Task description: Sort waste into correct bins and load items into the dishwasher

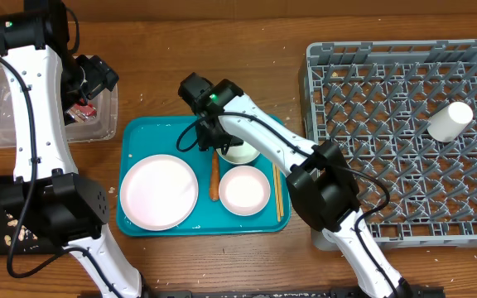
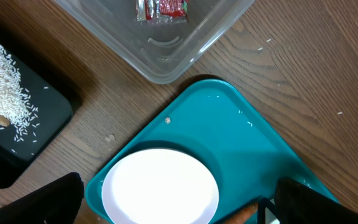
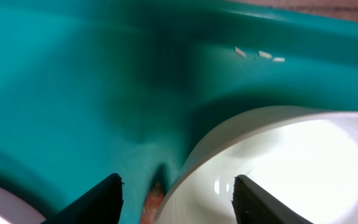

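Closely — right hand [image 3: 177, 186] straddles bowl [image 3: 284, 162] rim.

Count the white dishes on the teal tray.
3: a large plate on the left of the tray, a small bowl on its right, and a second bowl behind that, partly under the right hand. The arm may hide more.

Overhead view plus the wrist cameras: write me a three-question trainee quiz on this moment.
1. True or false: the dish rack holds one white cup.
2. What lies in the clear bin? A) a red wrapper B) chopsticks C) a plate
3. Which arm's jaws straddle the rim of the white bowl?

Key: 1 true. 2 A. 3 right: the right gripper, jaws open on either side of the rim.
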Robot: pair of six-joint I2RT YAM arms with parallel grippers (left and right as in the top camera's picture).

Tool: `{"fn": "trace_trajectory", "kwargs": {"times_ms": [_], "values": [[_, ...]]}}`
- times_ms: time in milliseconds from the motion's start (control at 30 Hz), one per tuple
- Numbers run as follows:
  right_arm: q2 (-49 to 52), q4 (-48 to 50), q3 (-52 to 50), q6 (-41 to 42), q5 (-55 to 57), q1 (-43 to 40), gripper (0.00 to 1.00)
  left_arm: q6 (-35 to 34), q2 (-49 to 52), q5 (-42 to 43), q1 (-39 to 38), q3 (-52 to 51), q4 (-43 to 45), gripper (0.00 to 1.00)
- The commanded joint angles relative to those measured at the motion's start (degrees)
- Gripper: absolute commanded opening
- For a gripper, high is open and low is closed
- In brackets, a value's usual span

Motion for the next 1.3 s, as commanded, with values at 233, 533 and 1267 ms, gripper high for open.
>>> {"fn": "trace_trajectory", "kwargs": {"times_ms": [233,533,1267], "values": [[0.6,-2.6,2.8,0.5,2.1,0.1,0.38,-0.5,-0.6,-0.7,0.1,1.3,0.1,1.00],[-0.9,-7.5,8.1,0.5,1.9,-0.5,0.08,-0.5,-0.6,-0.7,0.1,1.3,0.1,1.00],[-14.6,-26.0,29.9,-18.2,-21.9,-26.7,0.04,-0.5,-0.6,-0.7,0.1,1.3,0.1,1.00]]}}
